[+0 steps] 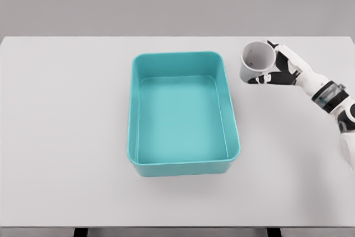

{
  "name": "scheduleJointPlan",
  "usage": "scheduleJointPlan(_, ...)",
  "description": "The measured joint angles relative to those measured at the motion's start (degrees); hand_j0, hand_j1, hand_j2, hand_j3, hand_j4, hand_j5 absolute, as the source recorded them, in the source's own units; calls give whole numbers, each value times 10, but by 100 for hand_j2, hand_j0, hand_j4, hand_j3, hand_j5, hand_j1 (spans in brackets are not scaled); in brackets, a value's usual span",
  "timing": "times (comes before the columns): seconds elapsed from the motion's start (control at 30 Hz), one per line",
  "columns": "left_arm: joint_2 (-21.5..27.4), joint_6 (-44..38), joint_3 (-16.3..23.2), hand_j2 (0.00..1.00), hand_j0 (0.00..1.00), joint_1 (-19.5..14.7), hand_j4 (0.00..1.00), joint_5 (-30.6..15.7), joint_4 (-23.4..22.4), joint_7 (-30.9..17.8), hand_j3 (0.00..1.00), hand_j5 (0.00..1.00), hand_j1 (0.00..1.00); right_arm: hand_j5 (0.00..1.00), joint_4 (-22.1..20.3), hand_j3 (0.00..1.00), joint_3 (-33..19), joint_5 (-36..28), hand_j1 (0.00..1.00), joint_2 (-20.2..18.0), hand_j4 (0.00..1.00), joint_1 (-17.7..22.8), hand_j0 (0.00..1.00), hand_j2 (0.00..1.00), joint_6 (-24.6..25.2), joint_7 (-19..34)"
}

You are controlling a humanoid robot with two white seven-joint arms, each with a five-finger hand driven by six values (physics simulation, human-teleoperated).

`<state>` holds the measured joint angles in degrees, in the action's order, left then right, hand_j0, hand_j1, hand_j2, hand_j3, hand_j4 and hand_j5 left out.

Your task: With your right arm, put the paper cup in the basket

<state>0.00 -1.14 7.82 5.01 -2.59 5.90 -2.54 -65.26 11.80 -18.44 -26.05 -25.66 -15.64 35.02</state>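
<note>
Right hand (277, 69) had its fingers wrapped around the paper cup (257, 62), which I judged lifted a little and tipped so its open mouth faced the camera, just to the right of the teal basket (136, 116) and beyond its rim. As I read it, the grasp was done, while the carry across and the release inside the basket were not. What I held was a short white cup, empty, its wall showing no dents.

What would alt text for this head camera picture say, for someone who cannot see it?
A white robot's right hand grips a paper cup to the right of an empty teal basket, which sits mid-table on a white table.
</note>
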Motion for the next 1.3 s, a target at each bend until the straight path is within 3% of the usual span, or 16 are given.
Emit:
scheduleJointPlan(0.67,0,0,0,100,100,0,100,0,0,0,100,100,100,43,-150,43,5,112,43,3,43,-1,43,43,-68,0)
scheduleJointPlan(1.17,0,0,0,100,100,0,100,0,0,0,100,100,100,43,-242,43,65,220,43,0,43,-8,43,43,-116,0)
scheduleJointPlan(1.3,0,0,0,100,100,0,100,0,0,0,100,100,100,43,-255,43,86,236,43,-1,43,-27,43,43,-117,0)
